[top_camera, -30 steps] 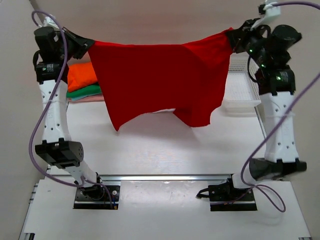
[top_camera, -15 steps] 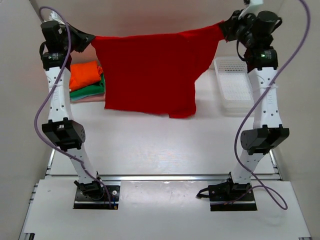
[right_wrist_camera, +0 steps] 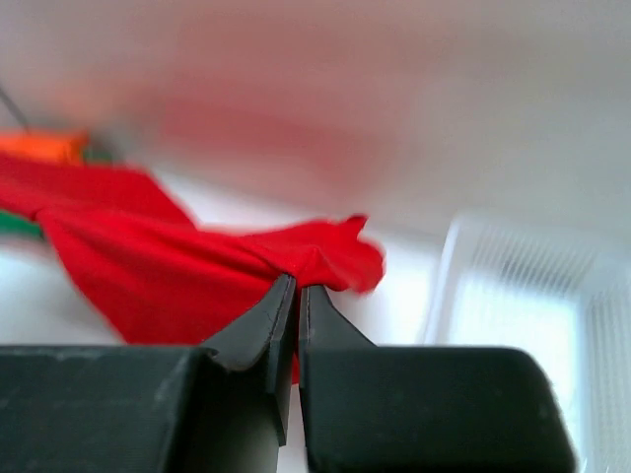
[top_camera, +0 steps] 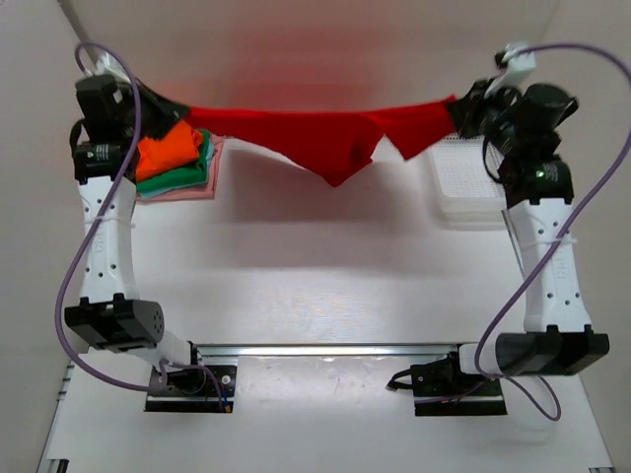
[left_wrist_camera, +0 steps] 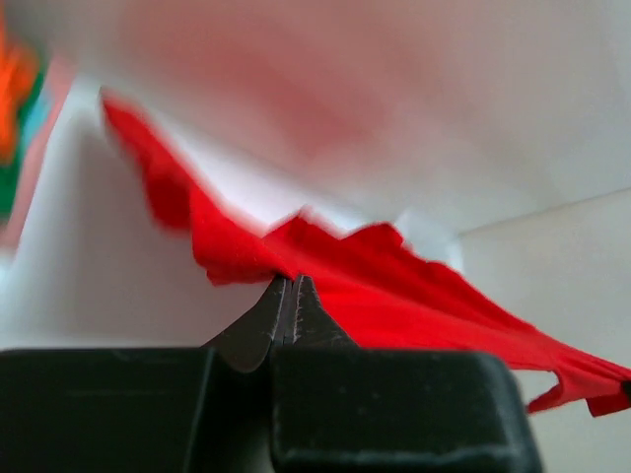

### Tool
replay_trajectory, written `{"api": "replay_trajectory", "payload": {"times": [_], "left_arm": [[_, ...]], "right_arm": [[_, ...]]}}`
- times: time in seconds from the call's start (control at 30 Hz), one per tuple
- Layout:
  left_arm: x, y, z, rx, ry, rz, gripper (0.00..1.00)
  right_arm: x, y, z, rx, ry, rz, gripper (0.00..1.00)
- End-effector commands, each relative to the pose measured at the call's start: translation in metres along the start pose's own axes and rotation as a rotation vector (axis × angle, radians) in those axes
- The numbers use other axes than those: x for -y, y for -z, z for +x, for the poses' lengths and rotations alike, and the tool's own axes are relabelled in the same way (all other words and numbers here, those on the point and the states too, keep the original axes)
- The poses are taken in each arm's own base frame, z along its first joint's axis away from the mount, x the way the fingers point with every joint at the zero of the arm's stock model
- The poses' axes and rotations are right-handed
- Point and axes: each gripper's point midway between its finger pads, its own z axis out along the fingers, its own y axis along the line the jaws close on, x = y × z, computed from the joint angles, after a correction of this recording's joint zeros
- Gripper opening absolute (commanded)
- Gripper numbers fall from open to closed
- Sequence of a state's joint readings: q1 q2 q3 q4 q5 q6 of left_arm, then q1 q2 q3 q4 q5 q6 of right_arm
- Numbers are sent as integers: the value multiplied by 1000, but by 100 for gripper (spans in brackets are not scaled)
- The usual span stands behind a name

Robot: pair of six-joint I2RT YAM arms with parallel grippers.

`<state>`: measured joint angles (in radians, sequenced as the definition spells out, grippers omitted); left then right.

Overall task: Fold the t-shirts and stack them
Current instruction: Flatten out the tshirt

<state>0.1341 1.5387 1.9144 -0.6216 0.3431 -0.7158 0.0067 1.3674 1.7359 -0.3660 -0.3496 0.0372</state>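
Observation:
The large red t-shirt [top_camera: 330, 143] hangs stretched in the air between both arms near the far side of the table, sagging to a point in the middle. My left gripper [top_camera: 175, 106] is shut on its left end [left_wrist_camera: 246, 258], jaws pressed together on the cloth [left_wrist_camera: 289, 279]. My right gripper [top_camera: 455, 106] is shut on the right end [right_wrist_camera: 296, 258], the fabric bunched at the fingertips [right_wrist_camera: 296, 284]. Folded orange [top_camera: 168, 153], green [top_camera: 182, 177] and pale pink [top_camera: 192, 193] t-shirts lie stacked at the far left, under the left gripper.
A white mesh basket [top_camera: 463, 182] stands at the far right, beside the right arm [right_wrist_camera: 532, 305]. White walls close in the back and left. A metal rail [top_camera: 335, 350] runs along the near edge with both arm bases.
Both grippers swung the red shirt away toward the far wall and lowered; its hanging body has flown up and back, so it now shows as a narrow band instead of a broad sheet.

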Motion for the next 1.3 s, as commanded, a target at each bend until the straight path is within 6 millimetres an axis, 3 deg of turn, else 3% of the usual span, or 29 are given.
{"api": "replay_trajectory", "payload": {"times": [0.0, 0.07, 0.1, 0.13, 0.2, 0.27, 0.3, 0.37, 0.47, 0.57, 0.67, 0.7, 0.73, 0.77, 0.83, 0.87, 0.9, 0.93, 0.97, 1.0, 1.07, 1.13, 1.2, 1.23, 1.27], "left_arm": [[-54, 29, 55, -87, -13, -241, 0], [-68, 37, 95, -155, -28, -273, 0], [-66, 43, 95, -140, -18, -269, 0], [-57, 42, 98, -149, -14, -245, 0], [-40, 45, 79, -97, -6, -222, 0], [-17, 51, 46, -17, -13, -184, 0], [-14, 52, 40, -7, -16, -191, 0], [-1, 57, 19, 59, -45, -183, 0], [-11, 45, 24, 28, -30, -185, 0], [-37, 11, 52, -74, -23, -205, 0], [-64, -26, 72, -151, 14, -214, 0], [-80, -39, 74, -162, 26, -241, 0], [-77, -47, 71, -159, 27, -221, 0], [-89, -61, 76, -178, 31, -241, 0], [-95, -83, 63, -159, 24, -241, 0], [-77, -87, 45, -122, 15, -195, 0], [-79, -94, 40, -118, 20, -190, 0], [-63, -98, 18, -69, 4, -150, 0], [-38, -90, -10, -8, -19, -92, 0], [-27, -86, -22, 21, -11, -66, 0], [7, -61, -66, 118, -20, 32, 0], [33, -26, -88, 194, -38, 83, 0], [35, -10, -87, 197, -41, 76, 0], [37, -3, -77, 173, -44, 78, 0], [33, -1, -64, 149, -51, 54, 0]], "right_arm": [[-7, 37, 24, -57, 9, 66, 0], [-17, 63, 31, -71, -18, 64, 0], [-19, 70, 33, -82, -21, 68, 0], [-23, 82, 21, -52, -11, 68, 0], [-28, 93, -1, 8, 10, 60, 0], [-28, 96, -34, 76, 20, 65, 0], [-31, 98, -49, 114, 33, 51, 0], [-33, 88, -61, 150, 33, 37, 0], [-30, 66, -51, 139, -1, 3, 0], [-27, 24, -6, 29, -46, -44, 0], [-11, -25, 44, -85, -88, -64, 0], [-8, -34, 55, -108, -102, -75, 0], [-2, -50, 65, -135, -114, -72, 0], [10, -65, 81, -172, -124, -57, 0], [23, -88, 85, -189, -107, -49, 0], [23, -103, 70, -160, -77, -63, 0], [28, -108, 47, -123, -20, -47, 0], [23, -111, 28, -80, 3, -35, 0], [18, -107, -7, 0, 64, -38, 0], [20, -102, -31, 65, 78, -29, 0], [6, -70, -102, 237, 125, -29, 0], [0, -41, -140, 338, 154, -11, 0], [1, -26, -136, 327, 101, -6, 0], [7, -30, -115, 272, 91, 3, 0], [5, -20, -113, 269, 98, 6, 0]]}}
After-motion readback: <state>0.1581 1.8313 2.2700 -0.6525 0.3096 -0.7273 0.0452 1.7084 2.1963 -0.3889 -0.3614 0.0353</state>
